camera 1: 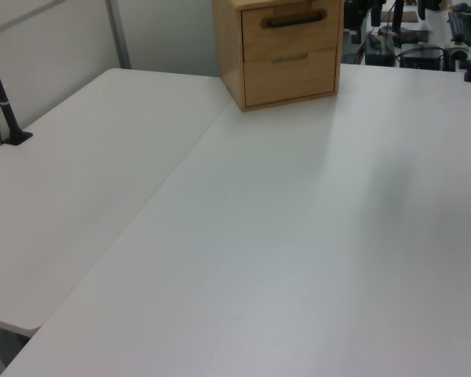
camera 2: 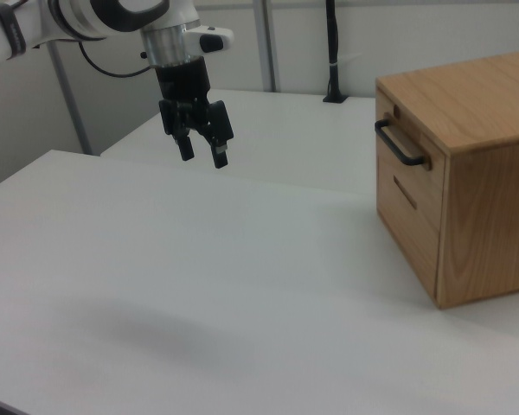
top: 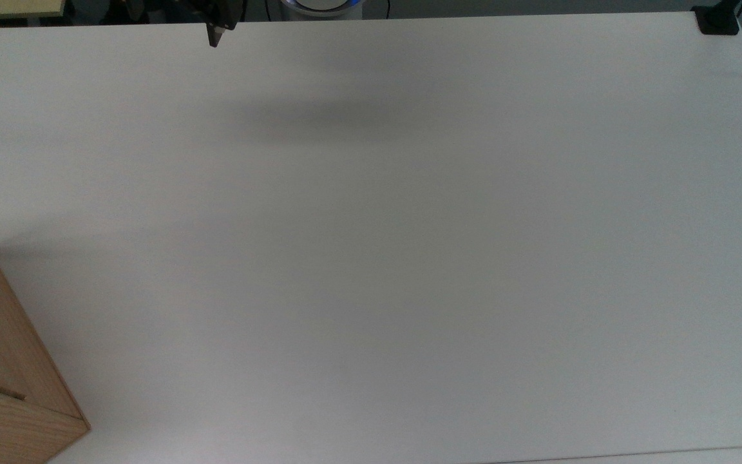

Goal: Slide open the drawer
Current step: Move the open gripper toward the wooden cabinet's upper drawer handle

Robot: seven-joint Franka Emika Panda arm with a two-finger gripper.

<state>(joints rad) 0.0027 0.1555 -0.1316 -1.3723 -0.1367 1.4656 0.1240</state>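
A wide white tabletop [camera 2: 199, 285] is carrying everything, bare across most of its surface. A light-wood cabinet [camera 2: 493, 173] is sitting near the right view's right edge, its grain running along the top and side. The drawer [camera 2: 400, 160] is lying flush in the cabinet's upper front, shut, its flat panel in the same pale wood; a second, lower front is sitting beneath it. In the left view the drawer [camera 1: 292, 31] is showing at the far end of the tabletop. A black U-shaped bar handle [camera 2: 400, 143] is standing out from the panel. The gripper [camera 2: 201, 157] is hanging above the tabletop, well apart from the cabinet, its black jaws standing apart and holding nothing
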